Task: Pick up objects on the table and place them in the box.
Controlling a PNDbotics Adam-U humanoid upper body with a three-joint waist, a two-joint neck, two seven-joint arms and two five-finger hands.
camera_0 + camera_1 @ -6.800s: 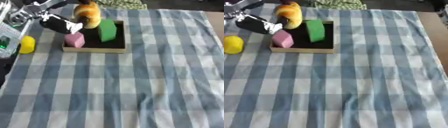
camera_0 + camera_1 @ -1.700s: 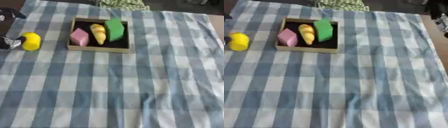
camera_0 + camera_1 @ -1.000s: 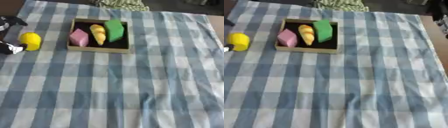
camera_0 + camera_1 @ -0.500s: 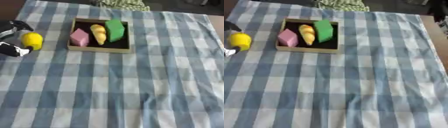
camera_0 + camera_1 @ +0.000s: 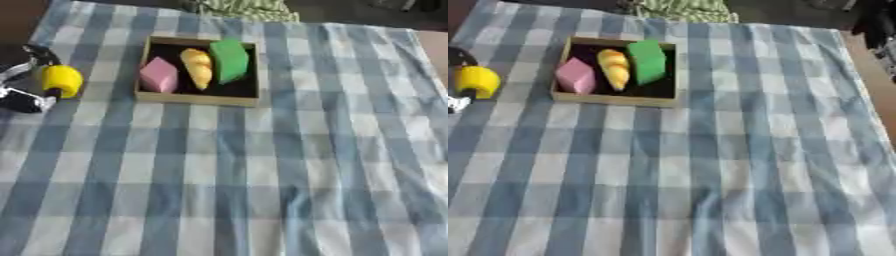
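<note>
At the left edge of the left eye view, the robot's black-and-silver left hand [image 5: 26, 85] reaches in around a round yellow object [image 5: 62, 80]. One dark finger [image 5: 37, 51] shows just above the yellow object and another part of the hand lies just below and left of it, so the fingers bracket it on two sides; whether they actually touch or pinch it cannot be told. The yellow object rests on the blue-and-white checked cloth [image 5: 262, 165] covering the table, near its left border and well left of the box.

The shallow wooden box with a dark inside [image 5: 199, 98] sits on the cloth toward the far left. In it, side by side, are a pink block [image 5: 160, 75] at the left, a yellow-orange elongated piece [image 5: 198, 66] in the middle, and a green block [image 5: 228, 60] at the right, tilted on end.

Beyond the far edge of the cloth lies a green-and-white striped fabric [image 5: 245, 8]. The right hand shows only at the top-right edge of the right eye view.
</note>
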